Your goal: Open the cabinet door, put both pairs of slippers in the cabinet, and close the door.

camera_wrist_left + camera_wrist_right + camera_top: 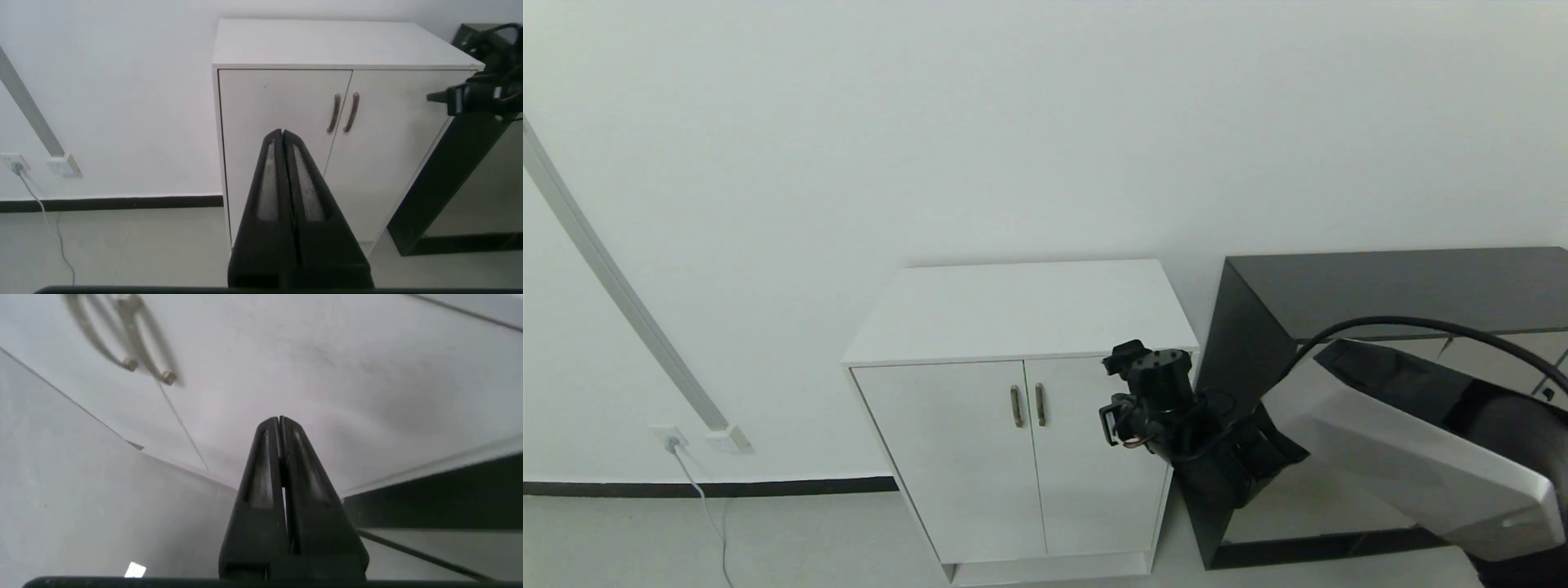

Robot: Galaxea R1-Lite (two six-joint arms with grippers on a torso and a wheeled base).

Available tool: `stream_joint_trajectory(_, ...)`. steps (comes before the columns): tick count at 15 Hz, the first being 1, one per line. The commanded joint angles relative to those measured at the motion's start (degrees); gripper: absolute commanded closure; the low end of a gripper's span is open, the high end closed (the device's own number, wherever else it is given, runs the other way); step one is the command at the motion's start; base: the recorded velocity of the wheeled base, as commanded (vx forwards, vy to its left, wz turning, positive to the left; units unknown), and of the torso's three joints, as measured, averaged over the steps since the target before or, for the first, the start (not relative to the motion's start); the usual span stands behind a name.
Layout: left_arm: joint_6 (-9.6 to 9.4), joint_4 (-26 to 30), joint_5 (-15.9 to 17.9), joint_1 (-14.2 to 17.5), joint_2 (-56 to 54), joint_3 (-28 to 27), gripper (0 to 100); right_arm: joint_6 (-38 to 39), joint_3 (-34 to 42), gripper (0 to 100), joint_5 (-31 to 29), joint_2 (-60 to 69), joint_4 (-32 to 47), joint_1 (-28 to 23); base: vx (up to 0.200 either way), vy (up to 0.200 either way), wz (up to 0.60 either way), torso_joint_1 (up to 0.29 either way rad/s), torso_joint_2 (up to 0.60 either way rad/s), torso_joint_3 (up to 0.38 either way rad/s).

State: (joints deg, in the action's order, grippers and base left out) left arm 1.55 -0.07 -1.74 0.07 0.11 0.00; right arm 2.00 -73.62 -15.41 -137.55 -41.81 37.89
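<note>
1. The white two-door cabinet point(1013, 314) stands at the lower centre of the head view, against the white wall, with both doors shut.
2. Its two slim metal bar handles point(1027, 405) sit side by side where the doors meet.
3. My right pincer point(280, 425) is pressed together and holds nothing. It hangs near the right door, to the right of the handles in the head view.
4. My left pincer point(282, 135) is also pressed together and holds nothing, well apart from the cabinet's front.
5. A glossy black sideboard point(1380, 286) stands just beside the cabinet, on its right.

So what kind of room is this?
Probably a plain indoor room, maybe an entryway: a white cabinet with two shut doors against a bare wall, a dark cabinet beside it, a wall socket.
</note>
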Motion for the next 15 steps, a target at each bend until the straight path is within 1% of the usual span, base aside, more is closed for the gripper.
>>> stream_joint_trajectory(1,0.03,0.0,0.0,0.0,0.0,0.0,100,0.0,7.6,100,-0.2,8.0,-2.7,0.4,0.0,0.0,0.0,0.0,0.0,0.0)
stream_joint_trajectory(3,0.03,0.0,-0.1,0.0,0.0,0.0,100,0.3,16.7,100,-0.4,16.0,-6.9,-0.6,0.0,0.0,0.0,0.0,0.0,0.0)
stream_joint_trajectory(7,0.03,0.0,0.0,0.0,0.0,0.0,100,0.0,28.7,100,-3.5,27.2,-7.9,-3.8,0.0,0.0,0.0,0.0,0.0,0.0)
stream_joint_trajectory(10,0.03,0.0,0.0,0.0,0.0,0.0,100,-0.2,34.0,100,-3.6,34.0,-7.8,-5.9,0.0,0.0,0.0,0.0,0.0,0.0)
stream_joint_trajectory(15,0.03,0.0,0.2,0.0,0.0,0.0,100,-2.6,44.1,100,-3.7,45.1,-7.8,-6.6,0.0,0.0,0.0,0.0,0.0,0.0)
